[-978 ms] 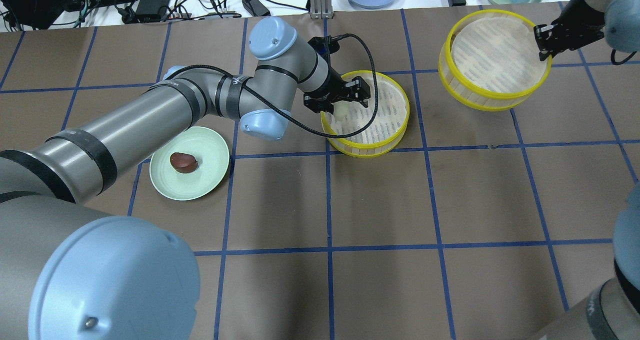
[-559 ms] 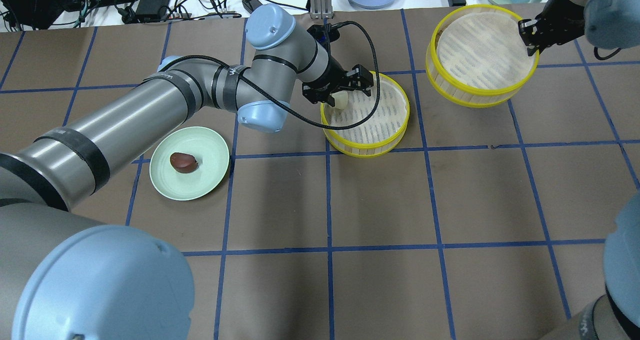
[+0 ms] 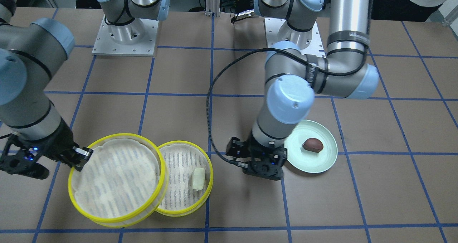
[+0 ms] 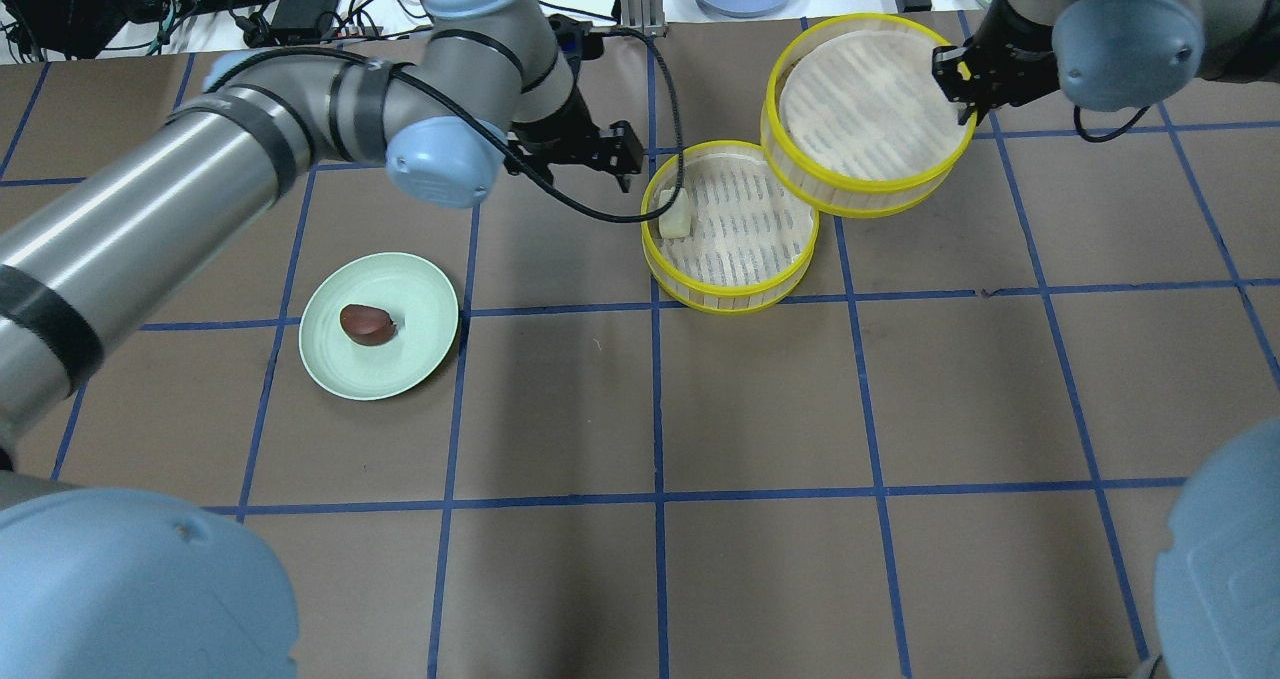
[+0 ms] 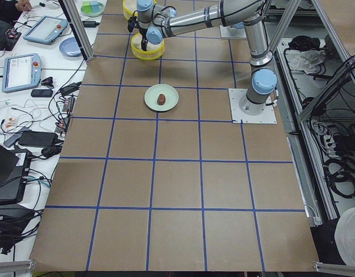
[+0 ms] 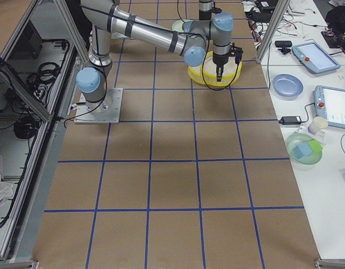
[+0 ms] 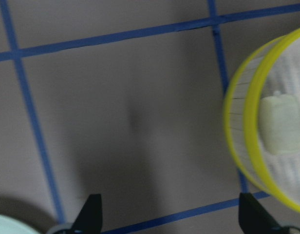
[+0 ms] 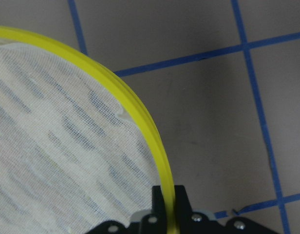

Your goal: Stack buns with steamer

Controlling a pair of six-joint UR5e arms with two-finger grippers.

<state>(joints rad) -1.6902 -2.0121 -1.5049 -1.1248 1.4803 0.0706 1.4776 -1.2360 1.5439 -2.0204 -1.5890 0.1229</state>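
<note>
The steamer is in two round parts with yellow rims. One part sits flat on the brown table. The white bun lies inside it on the white cloth, close to the rim on the side nearest the left claw. The other part is up in the air and looks a bit tipped. It hangs over one side of the low part, the side away from the white bun. The right claw is pinched tight on its yellow rim, with one finger inside the rim and one outside. The left claw is spread wide and holds nothing. It hangs over the bare table just beside the low part. The brown bun lies on a pale green plate, well apart from the steamer.
</note>
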